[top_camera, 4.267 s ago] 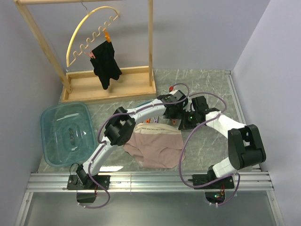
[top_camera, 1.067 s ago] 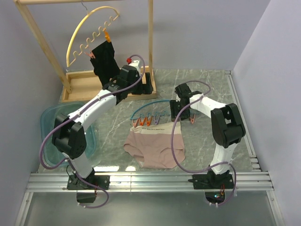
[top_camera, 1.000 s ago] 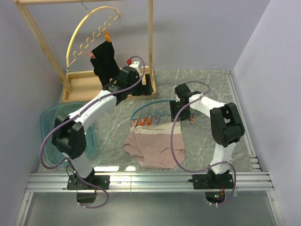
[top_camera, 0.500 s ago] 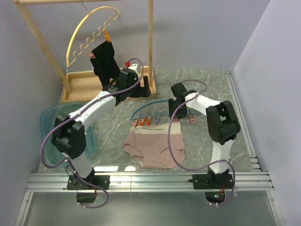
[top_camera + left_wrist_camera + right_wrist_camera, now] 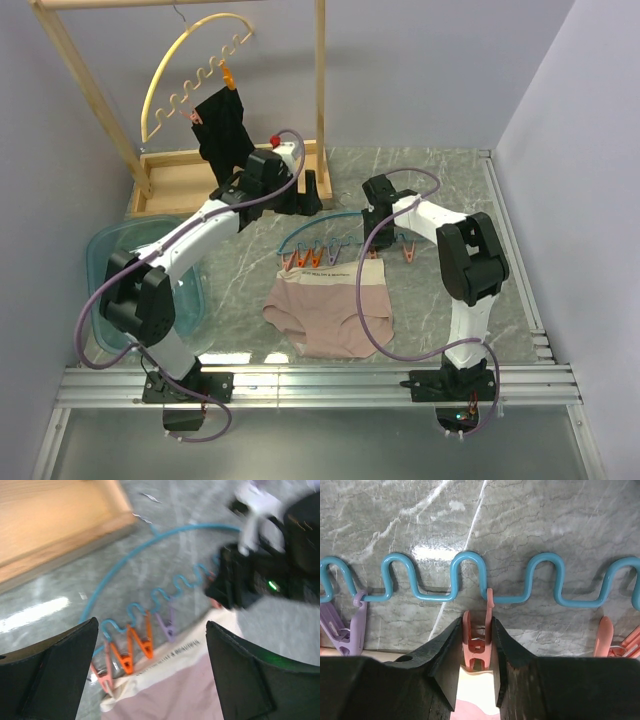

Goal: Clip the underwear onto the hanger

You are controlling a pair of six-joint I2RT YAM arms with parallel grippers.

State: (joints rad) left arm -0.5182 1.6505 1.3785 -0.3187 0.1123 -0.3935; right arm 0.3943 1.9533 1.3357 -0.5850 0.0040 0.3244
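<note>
The underwear (image 5: 330, 312) lies flat mid-table, pink-beige with its cream waistband (image 5: 172, 656) toward the hanger. Just behind it lies the light-blue hanger (image 5: 298, 230), wavy edge (image 5: 470, 562) nearest the waistband. Orange clips (image 5: 134, 647) and a purple one (image 5: 346, 629) hang from the waves. My right gripper (image 5: 476, 625) is shut on a pink clip (image 5: 476, 647), its pads against both handles, and the clip's tip meets the waistband edge (image 5: 475, 687). My left gripper (image 5: 151, 626) hovers open above the hanger's left half, holding nothing.
A wooden rack (image 5: 235, 185) stands at the back left, carrying a yellow hanger (image 5: 185, 60) with a black garment (image 5: 225, 135). A teal plastic basin (image 5: 115, 270) sits at the left edge. Another pink clip (image 5: 604, 636) hangs further right.
My right gripper has closed onto the pink clip. The left gripper, still open, has moved up and to the left; seconds ago it was down at the hanger beside the right one.
</note>
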